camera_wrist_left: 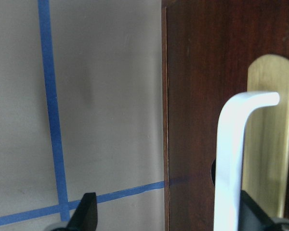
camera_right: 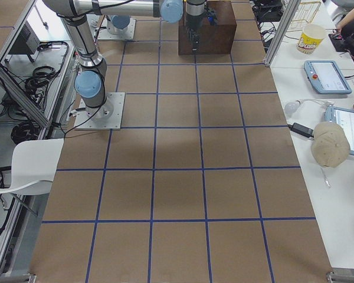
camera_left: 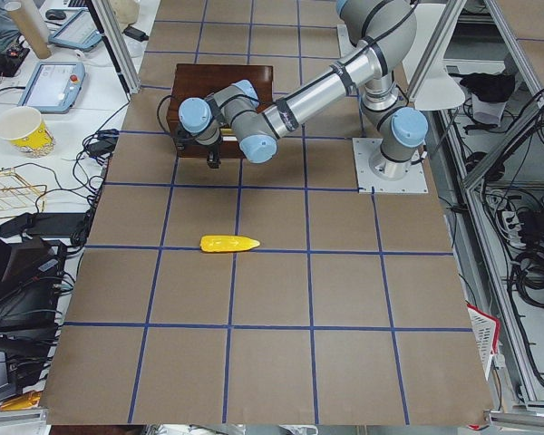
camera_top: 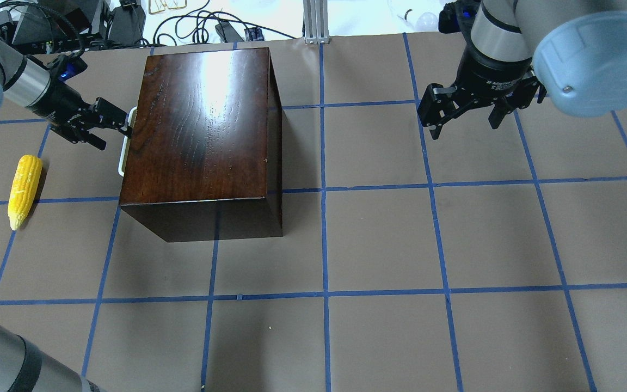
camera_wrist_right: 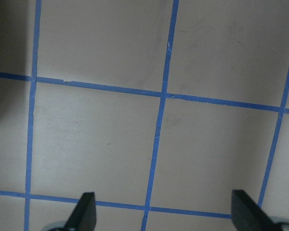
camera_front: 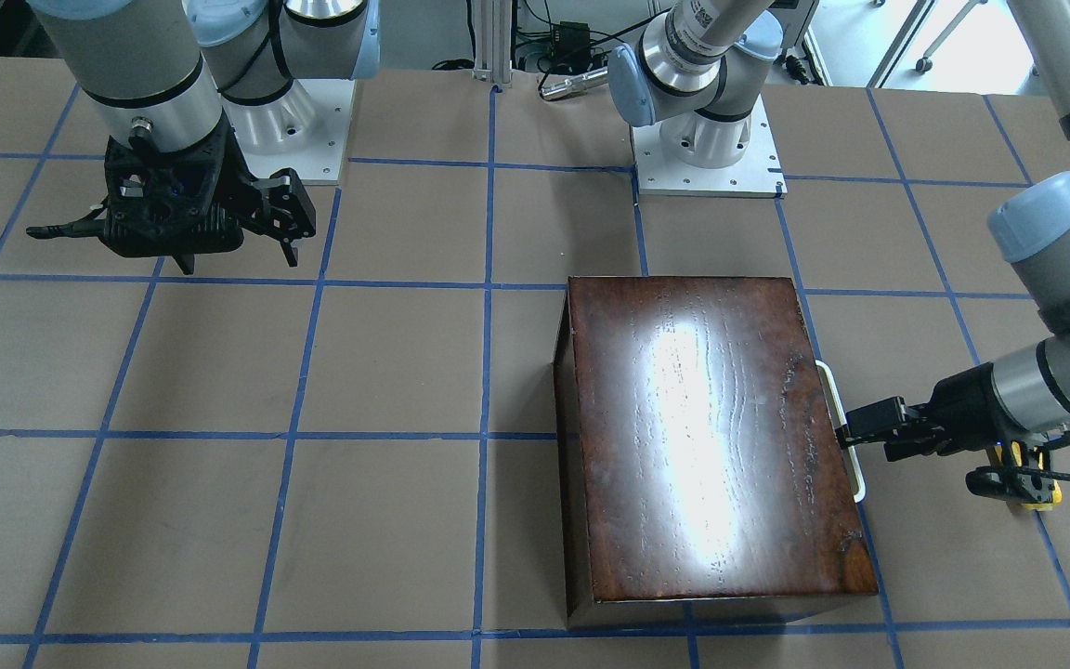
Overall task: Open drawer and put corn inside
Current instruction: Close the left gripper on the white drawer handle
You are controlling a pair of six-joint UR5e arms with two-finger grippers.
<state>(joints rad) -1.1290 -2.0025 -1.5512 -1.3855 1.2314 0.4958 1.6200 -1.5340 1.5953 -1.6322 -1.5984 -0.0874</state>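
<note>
L hand (camera_top: 115, 136) spread around drawer (camera_wrist_left: 202, 96) handle (camera_wrist_left: 229, 159), unclenched. R hand (camera_top: 466, 128) released over bench (camera_top: 400, 245). Corn (camera_top: 24, 189) beside box (camera_top: 199, 125).

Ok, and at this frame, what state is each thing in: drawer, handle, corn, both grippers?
drawer: shut inside the wooden box.
white handle: between the left gripper's open fingers, not clamped.
corn: lying flat on the table, untouched, apart from the box.
left gripper: open, at the handle.
right gripper: open, empty, above bare table.
</note>
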